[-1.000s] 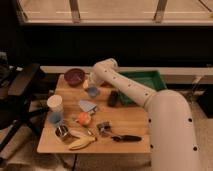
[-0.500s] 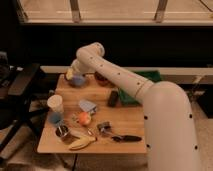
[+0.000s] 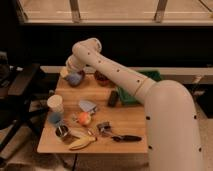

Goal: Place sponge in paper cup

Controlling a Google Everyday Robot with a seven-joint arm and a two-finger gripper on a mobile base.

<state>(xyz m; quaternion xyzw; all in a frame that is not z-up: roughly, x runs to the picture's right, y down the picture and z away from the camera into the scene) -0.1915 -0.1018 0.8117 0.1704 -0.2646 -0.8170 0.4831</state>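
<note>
Swung left, gripper now holds sponge at table's back-left, paper cup nearer front.

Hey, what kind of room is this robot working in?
Probably an office or lab test corner: a small wooden table by a large window, with an office chair alongside. The gripper hangs over the table's far end.

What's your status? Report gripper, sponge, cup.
Gripper at table's far left, closed. Sponge in gripper, lifted. Paper cup upright at left edge. Nothing between them.
</note>
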